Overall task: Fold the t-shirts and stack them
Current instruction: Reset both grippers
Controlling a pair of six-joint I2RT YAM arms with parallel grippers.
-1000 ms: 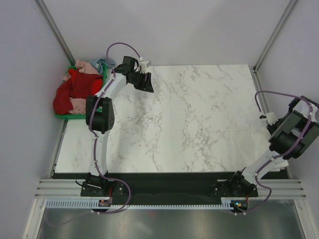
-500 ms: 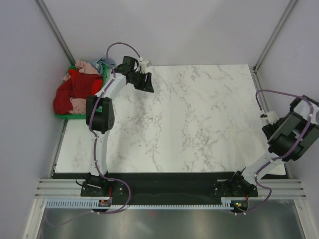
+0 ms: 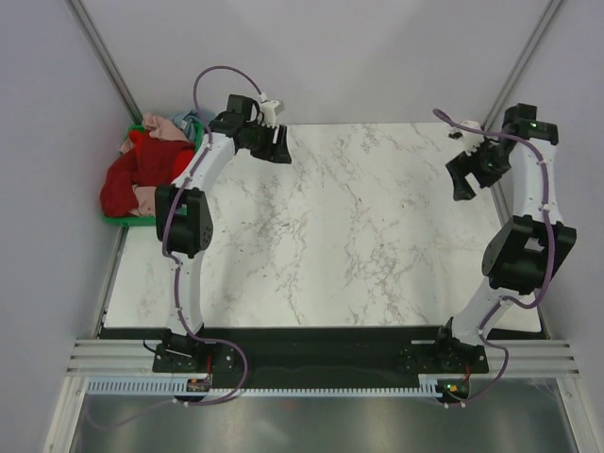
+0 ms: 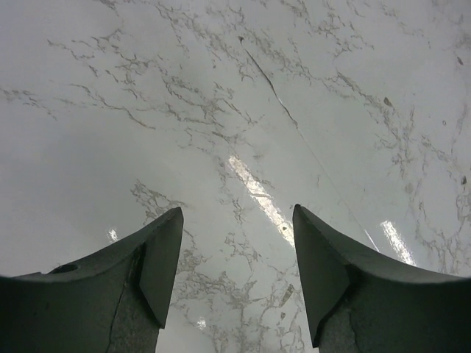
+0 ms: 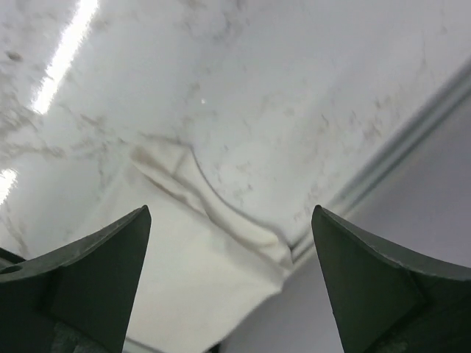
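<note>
**Right arm newly moved; one t-shirt folded**

Right gripper (image 5: 230,212): jaws wide, empty. It has swung to the white marbled bench's (image 3: 359,236) corner, well apart from the green plastic crate (image 3: 132,222), over a cream-white cloth t-shirt (image 5: 191,257). Left gripper (image 4: 237,213): jaws wide, empty, near the crate, which holds red, pink and pale-blue cloth t-shirts (image 3: 142,175).

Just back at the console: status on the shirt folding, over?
Left gripper open, empty, over marble table. Right gripper open above cream cloth at table edge. Red, pink shirts heaped in green crate. Nothing blocking.
</note>
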